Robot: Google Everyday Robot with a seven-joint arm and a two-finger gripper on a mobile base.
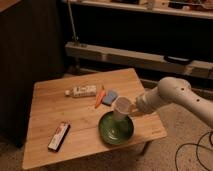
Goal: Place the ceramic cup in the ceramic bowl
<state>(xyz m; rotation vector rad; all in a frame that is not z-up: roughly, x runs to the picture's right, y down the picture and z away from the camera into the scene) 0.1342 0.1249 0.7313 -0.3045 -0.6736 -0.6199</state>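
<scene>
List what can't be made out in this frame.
- Camera view: gripper fingers hidden behind the ceramic cup.
- Whether the cup's base touches the ceramic bowl: blurred.
- White bottle label text: too small.
- Flat packet markings: blurred.
- Arm base: cut by right edge.
</scene>
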